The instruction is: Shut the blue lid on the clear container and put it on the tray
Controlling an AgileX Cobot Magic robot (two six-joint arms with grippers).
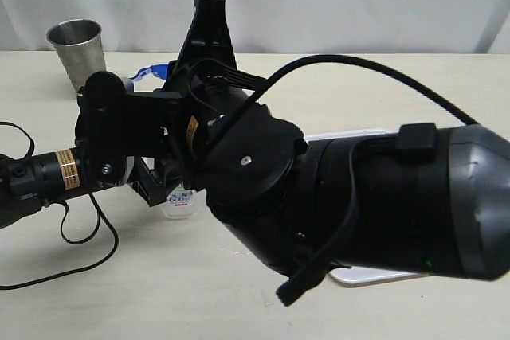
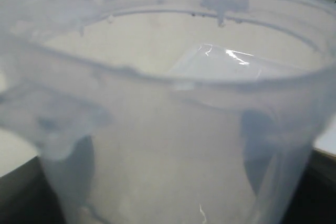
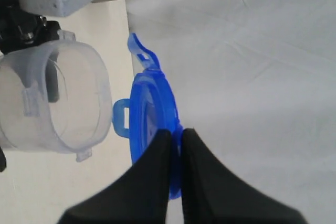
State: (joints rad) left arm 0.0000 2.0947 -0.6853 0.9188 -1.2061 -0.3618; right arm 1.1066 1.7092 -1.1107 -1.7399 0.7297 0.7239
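White backdrop (image 3: 252, 77) behind — blue lid (image 3: 149, 103) clamped edgewise in right pincer (image 3: 177, 134).

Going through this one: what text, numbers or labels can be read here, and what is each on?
"600", then blurred characters: printed label on the clear container, mostly hidden.
Yellow sticker on the left arm: print too small to read.
Orange sticker further along the same arm: too small to read.
Blue lid: no text shows.
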